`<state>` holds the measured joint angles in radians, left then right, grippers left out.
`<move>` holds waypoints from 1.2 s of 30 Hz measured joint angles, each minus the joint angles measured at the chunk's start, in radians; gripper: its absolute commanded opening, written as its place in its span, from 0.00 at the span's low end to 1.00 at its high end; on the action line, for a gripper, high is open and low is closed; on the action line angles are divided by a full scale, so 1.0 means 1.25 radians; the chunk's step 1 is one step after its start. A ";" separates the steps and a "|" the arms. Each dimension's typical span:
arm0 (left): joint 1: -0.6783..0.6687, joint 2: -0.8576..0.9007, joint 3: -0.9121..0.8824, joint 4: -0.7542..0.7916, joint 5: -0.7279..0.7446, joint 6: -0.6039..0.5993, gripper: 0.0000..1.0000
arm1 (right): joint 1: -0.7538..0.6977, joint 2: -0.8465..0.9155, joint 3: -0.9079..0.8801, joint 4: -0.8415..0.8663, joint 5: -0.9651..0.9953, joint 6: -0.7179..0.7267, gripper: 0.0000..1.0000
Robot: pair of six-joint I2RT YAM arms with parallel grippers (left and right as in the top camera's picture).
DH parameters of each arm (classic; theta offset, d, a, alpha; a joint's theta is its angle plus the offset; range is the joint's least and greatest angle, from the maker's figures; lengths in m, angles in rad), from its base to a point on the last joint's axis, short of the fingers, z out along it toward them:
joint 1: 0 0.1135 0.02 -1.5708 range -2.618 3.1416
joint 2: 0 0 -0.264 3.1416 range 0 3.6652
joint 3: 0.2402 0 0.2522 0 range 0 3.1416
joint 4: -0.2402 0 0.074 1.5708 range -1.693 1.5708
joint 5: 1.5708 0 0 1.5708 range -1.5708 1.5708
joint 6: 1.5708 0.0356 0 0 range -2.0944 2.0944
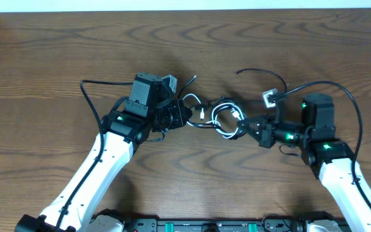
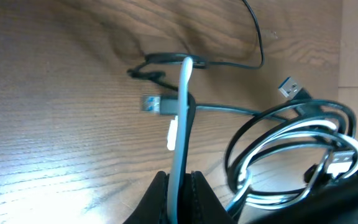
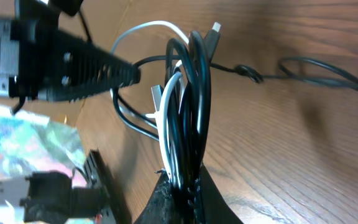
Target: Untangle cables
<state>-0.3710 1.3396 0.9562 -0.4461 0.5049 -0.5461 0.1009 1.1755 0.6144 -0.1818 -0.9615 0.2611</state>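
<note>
Overhead, the left gripper (image 1: 184, 117) has its fingers pressed together on a white cable (image 2: 180, 112). The right gripper (image 1: 248, 124) pinches the coiled cables (image 1: 224, 119), which sit between the two sets of fingertips. Beyond the fingers, bare table (image 1: 57, 45) runs wide to the far and left edges.

Coiled cables (image 1: 224, 119) lie mid-counter (image 1: 57, 51), btwn left gripper (image 1: 187, 117) on their left & right gripper (image 1: 247, 125) on their right, both touching bundle. Loose strand (image 1: 257, 72) trails behind; plug end (image 1: 269, 98) sits just behind right gripper.
</note>
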 measured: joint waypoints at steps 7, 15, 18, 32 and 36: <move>-0.004 0.000 0.000 -0.030 -0.030 -0.001 0.08 | -0.081 0.000 0.000 0.029 -0.010 0.131 0.01; 0.013 0.000 0.000 -0.066 -0.070 0.000 0.87 | -0.214 0.000 0.000 0.045 -0.003 0.417 0.01; 0.027 0.000 0.000 -0.064 -0.093 -0.005 0.92 | -0.227 0.000 0.001 -0.018 0.023 0.504 0.02; 0.020 0.000 0.000 -0.062 0.031 -0.044 0.92 | -0.143 0.000 0.002 -0.194 0.080 0.807 0.01; -0.005 0.000 0.000 -0.061 0.065 -0.107 0.92 | -0.116 0.000 0.002 -0.187 0.082 0.910 0.01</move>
<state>-0.3771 1.3399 0.9558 -0.5220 0.5865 -0.6792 -0.0441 1.1755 0.6163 -0.4156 -0.8589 1.3983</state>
